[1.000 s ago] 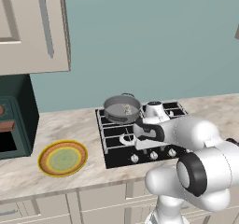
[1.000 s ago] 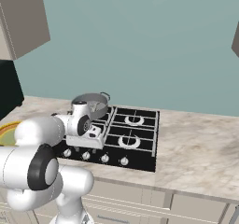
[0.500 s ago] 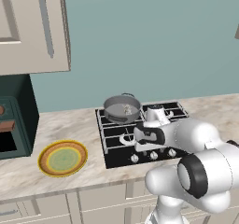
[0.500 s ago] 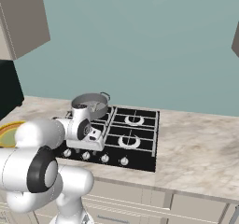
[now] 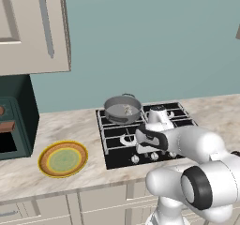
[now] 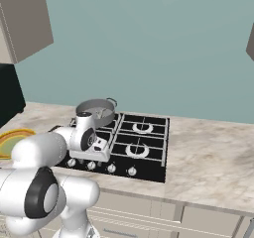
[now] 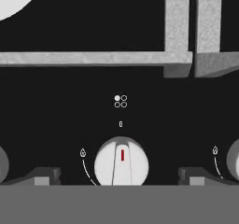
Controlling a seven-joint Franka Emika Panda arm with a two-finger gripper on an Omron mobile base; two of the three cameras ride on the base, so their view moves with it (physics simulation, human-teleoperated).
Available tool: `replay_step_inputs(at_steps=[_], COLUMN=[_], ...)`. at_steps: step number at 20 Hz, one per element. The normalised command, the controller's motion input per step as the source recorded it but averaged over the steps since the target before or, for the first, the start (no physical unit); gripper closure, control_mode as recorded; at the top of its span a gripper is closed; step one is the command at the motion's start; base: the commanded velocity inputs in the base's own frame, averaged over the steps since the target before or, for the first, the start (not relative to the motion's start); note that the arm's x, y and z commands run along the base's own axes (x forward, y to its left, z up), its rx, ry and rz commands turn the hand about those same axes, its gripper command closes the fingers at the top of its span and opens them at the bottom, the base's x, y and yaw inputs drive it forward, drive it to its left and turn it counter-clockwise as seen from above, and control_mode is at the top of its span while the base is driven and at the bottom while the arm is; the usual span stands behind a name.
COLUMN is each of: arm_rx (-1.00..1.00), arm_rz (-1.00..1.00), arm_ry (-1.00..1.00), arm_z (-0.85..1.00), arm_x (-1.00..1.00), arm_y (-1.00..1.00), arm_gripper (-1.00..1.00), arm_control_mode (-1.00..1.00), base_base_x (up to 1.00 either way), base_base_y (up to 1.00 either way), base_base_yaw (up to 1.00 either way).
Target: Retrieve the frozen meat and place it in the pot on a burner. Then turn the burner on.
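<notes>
end effector (image 7: 121, 177) wide open, empty, straddling a white knob (image 7: 121, 164); knob's red mark points toward the grating. frozen meat (image 5: 127, 109) in pot (image 5: 122, 109).

One pot (image 5: 122, 109) sits on the stove at middle frame, holding one pale lump of meat (image 5: 127, 109). The cooktop (image 6: 149, 155) has four burners and a row of four knobs. One yellow-rimmed plate (image 5: 63, 158) lies lower left.

I am reaching my arm (image 5: 197, 146) forward and low, wrist bending downward; my gripper (image 7: 120, 178) is pointing straight down; I am holding its two dark fingertips (image 7: 39, 175) spread wide apart, gripping nothing.
</notes>
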Motion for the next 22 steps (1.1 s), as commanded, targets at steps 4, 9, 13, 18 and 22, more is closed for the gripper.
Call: replay_step_inputs(at_steps=[4, 9, 13, 18, 22], arm_rx=[0.0, 0.0, 0.0, 0.02, 0.03], arm_rz=[0.0, 0.0, 0.0, 0.0, 0.0], arm_ry=[-0.01, -0.04, -0.04, -0.02, -0.04], arm_z=[0.0, -0.17, -0.37, -0.35, -0.23], arm_x=[0.0, 0.0, 0.0, -0.05, -0.32], arm_y=[0.0, 0.0, 0.0, 0.0, 0.0], arm_gripper=[-1.0, -1.0, -1.0, -1.0, -1.0], arm_control_mode=[-1.0, -1.0, -1.0, -1.0, -1.0], base_base_x=[0.0, 0.0, 0.0, 0.0, 0.0], base_base_y=[0.0, 0.0, 0.0, 0.0, 0.0], base_base_yaw=[0.0, 0.0, 0.0, 0.0, 0.0])
